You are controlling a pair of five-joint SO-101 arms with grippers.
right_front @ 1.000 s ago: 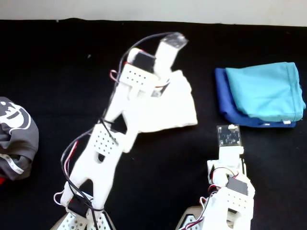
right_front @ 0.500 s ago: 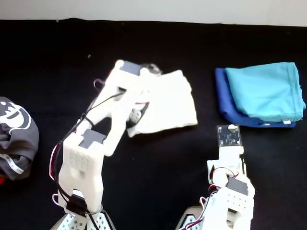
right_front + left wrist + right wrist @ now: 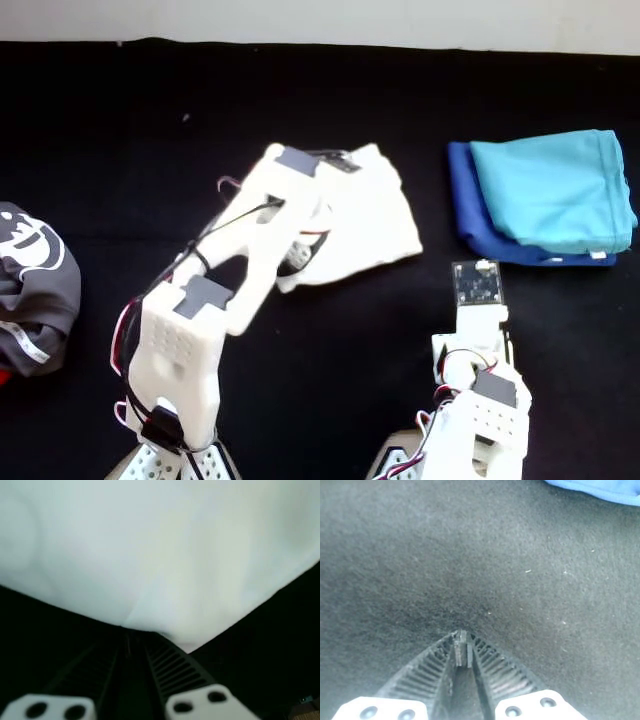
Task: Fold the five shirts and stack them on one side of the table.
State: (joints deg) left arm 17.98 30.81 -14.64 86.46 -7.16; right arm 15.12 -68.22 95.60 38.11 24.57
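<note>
At the left edge of the high view, a crumpled grey shirt (image 3: 30,290) with white print lies in a heap on the black table (image 3: 120,130); well to its right, the left arm (image 3: 200,320) rises from the bottom edge and slants up towards the centre of the frame; its end lies over the left part of a white shirt (image 3: 375,215), which sits roughly folded just left of centre, its right corner pointing towards the stack; in the left wrist view, the left gripper (image 3: 131,632) has its fingers drawn together at the lower middle of the picture, pushing against the edge of the white shirt (image 3: 160,545), whose cloth spreads across the upper part of that picture; black table shows at both lower corners.

Right of centre in the high view, the right arm (image 3: 480,400) stands at the bottom edge, apart from every shirt; in the right wrist view, the right gripper (image 3: 463,647) has its fingers closed on nothing, tips touching over bare black table, with a strip of blue cloth at the upper right corner.

At the right of the high view, a folded teal shirt (image 3: 550,190) lies on a folded blue shirt (image 3: 470,215), whose left and lower edges stick out beneath it; this stack sits near the right edge, apart from the white shirt.
</note>
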